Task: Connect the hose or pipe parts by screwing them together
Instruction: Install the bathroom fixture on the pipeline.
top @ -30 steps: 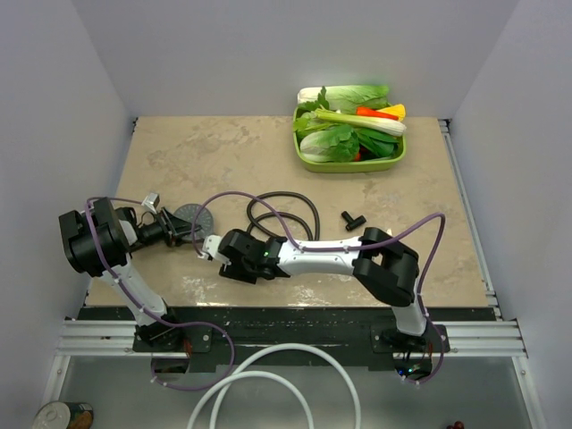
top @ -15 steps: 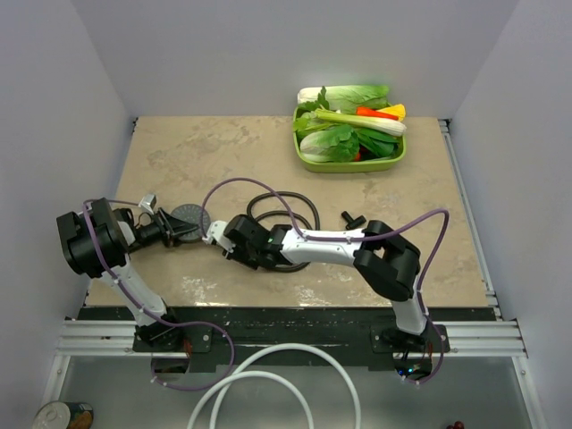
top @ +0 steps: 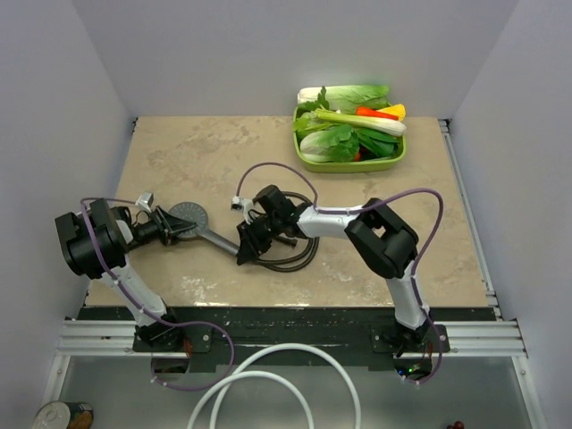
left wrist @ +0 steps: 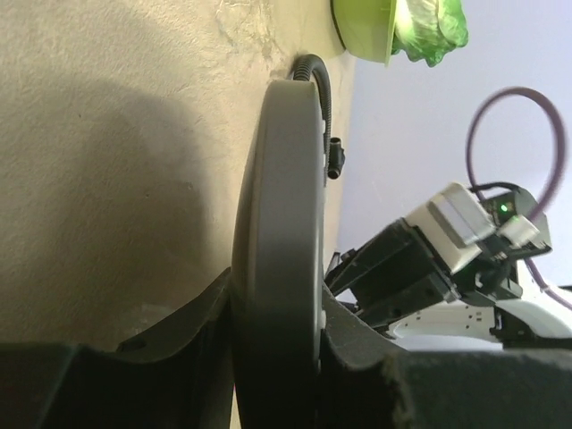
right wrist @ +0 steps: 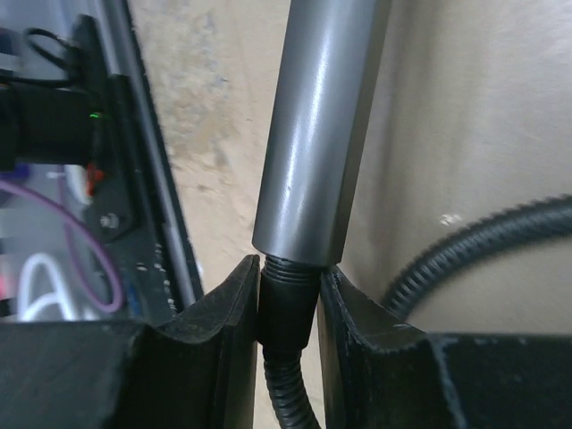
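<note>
Left hand [left wrist: 275, 350] clamps shower head [left wrist: 277, 214] — right hand [right wrist: 288, 302] pinches hose [right wrist: 285, 395] end

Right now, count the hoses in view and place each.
2. Black hose: coiled on the table under the right arm. White hose: looped below the table's near edge.

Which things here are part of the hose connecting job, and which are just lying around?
For the job:
shower head
black hose
small black fitting

Just lying about:
bowl of vegetables
white hose
tin can
</note>
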Controlling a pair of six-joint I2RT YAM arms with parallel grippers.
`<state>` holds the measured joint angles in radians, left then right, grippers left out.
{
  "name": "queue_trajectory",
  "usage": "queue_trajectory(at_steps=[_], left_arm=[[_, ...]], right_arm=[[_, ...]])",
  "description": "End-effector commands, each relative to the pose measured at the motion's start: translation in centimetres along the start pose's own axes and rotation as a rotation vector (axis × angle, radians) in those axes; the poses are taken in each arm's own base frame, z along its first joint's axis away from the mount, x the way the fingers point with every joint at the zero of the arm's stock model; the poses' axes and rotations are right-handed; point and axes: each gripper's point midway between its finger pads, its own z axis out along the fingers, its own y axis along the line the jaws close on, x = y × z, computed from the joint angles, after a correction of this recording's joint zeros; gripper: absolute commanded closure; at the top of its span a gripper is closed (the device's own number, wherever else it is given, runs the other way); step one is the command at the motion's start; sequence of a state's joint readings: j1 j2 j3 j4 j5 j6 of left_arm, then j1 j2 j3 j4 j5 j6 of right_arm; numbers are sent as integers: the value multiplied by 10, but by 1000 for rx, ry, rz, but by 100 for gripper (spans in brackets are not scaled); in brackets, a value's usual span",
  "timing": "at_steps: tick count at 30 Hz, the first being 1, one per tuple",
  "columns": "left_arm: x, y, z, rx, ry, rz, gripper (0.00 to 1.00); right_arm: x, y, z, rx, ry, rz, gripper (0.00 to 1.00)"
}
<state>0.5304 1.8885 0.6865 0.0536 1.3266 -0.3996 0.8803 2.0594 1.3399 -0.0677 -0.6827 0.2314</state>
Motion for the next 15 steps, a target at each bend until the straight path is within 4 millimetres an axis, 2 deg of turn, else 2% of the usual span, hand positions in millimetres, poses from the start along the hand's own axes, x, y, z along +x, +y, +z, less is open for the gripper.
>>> queue_trajectory(at_steps=[1,3,7,9,10,11,12,13,14,15], left_arm=[[11,-28,1,118,62,104,100],[11,-28,1,119,63,109,100],[11,-28,1,121,64,118,100],[10,-27,1,121,63,117,100],[14,-27,1,119,70,84,100],[13,-27,1,119,69,85,100],[13,-27,1,120,70,82,100],[14,-27,1,120,72,82,100],[14,-27,1,120,69,80,100],[13,-28,0,121,69,82,100]], right_arm=[[-40,85,-3,-448,-111,-66,93],[-38,85,-6,-486,-120,-37,91],[-49,86,-14,-531,-167,9,89],[-53,79,-18,-508,-196,28,79],[-52,75,-19,-478,-192,30,70],[-53,67,-20,-438,-193,27,55],[-63,55,-18,-349,-222,19,48],[-43,38,-16,-250,-129,-8,41],[-52,34,-18,-193,-135,-43,26],[-54,24,-20,-118,-134,-50,19]])
